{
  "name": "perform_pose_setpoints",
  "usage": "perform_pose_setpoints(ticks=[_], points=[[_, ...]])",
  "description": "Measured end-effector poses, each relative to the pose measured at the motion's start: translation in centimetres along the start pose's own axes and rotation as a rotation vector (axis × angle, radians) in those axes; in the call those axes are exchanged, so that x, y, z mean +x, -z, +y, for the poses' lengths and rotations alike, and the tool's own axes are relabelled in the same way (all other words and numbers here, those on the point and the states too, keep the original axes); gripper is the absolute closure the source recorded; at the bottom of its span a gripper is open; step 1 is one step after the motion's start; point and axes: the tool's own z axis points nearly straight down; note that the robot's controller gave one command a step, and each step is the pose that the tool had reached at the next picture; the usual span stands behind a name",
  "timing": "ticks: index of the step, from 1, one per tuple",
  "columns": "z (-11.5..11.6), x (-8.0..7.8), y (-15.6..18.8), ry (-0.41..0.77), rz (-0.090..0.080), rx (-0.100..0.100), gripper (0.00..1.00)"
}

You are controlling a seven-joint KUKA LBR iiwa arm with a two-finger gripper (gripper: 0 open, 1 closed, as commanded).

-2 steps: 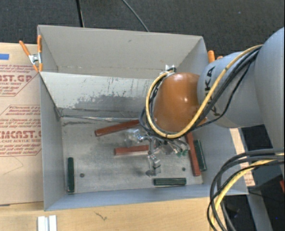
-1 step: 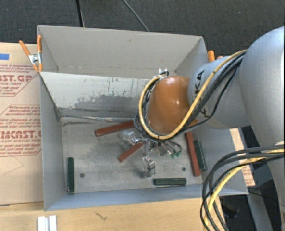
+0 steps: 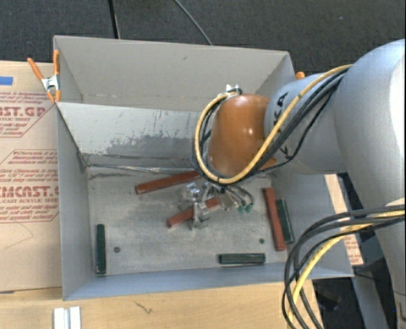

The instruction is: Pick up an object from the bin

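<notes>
**Red-brown stick (image 3: pixel 179 218) beneath the jaws at the middle of the grey bin (image 3: pixel 72 184)**

Grey sheet metal forms the bin, and its floor is pale and scuffed. Closest to the camera, the near green stick (image 3: pixel 242 258) lies flat along the near wall, right of the middle. In the near left corner the left green stick (image 3: pixel 100 249), just as dark, lies along the left wall with one end pointing away from the camera. Both are well apart from the jaws.

Further in, on the right side of the floor, the right red stick (image 3: pixel 272 218) and the right green stick (image 3: pixel 285 226) lie side by side along the right wall. Their far ends stop just short of the arm.

At the middle of the floor the arm, reaching in from the right, has its jaws down at the red-brown stick. This stick lies slantwise, with its left end nearer the camera and jutting out clear of the metal parts. The rest of it passes in among those parts. Whether the jaws are apart or clamped on it cannot be told from this angle.

Just beyond, the far red-brown stick (image 3: pixel 163 182) lies at a similar slant, near the foot of the far wall and apart from the jaws.

Above the jaws sits the orange wrist cover (image 3: pixel 233 136), with yellow and black cables (image 3: pixel 204 125) looped around it.
</notes>
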Motion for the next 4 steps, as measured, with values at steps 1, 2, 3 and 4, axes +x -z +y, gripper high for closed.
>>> perform_pose_setpoints(ticks=[1, 2, 3, 4], points=[[0.0, 0.0, 0.0, 0.000, 0.000, 0.000, 1.00], [1.9, -0.8, 11.8, 0.078, 0.001, 0.000, 1.00], [1.9, -0.8, 11.8, 0.078, 0.001, 0.000, 1.00], [1.2, -1.0, 14.8, 0.171, 0.005, -0.002, 1.00]])
